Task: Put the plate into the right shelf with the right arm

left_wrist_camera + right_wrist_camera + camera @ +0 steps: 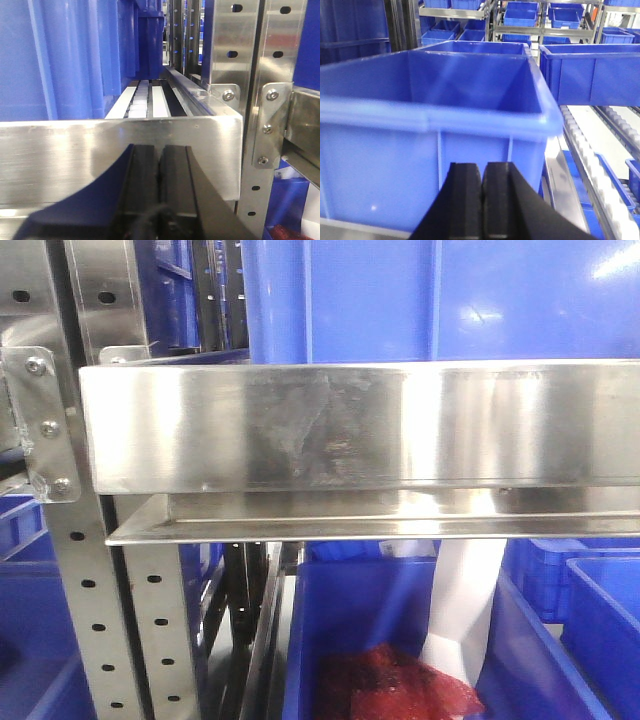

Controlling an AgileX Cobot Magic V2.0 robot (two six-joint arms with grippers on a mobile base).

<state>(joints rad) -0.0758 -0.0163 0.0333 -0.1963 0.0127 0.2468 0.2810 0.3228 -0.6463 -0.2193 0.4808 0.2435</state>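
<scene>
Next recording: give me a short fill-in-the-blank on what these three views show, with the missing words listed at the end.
1. The fingers of the right gripper are pressed ____.
2. The bin just ahead of the right gripper is coloured ____.
3. The left gripper faces the shelf's ____ lip.
4. In the front view, the crumpled item in the lower bin is ____.

Missing words: together; blue; metal; red

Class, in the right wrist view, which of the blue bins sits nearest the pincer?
The large blue bin directly ahead of the right pincer; the other bins stand farther back.
</scene>
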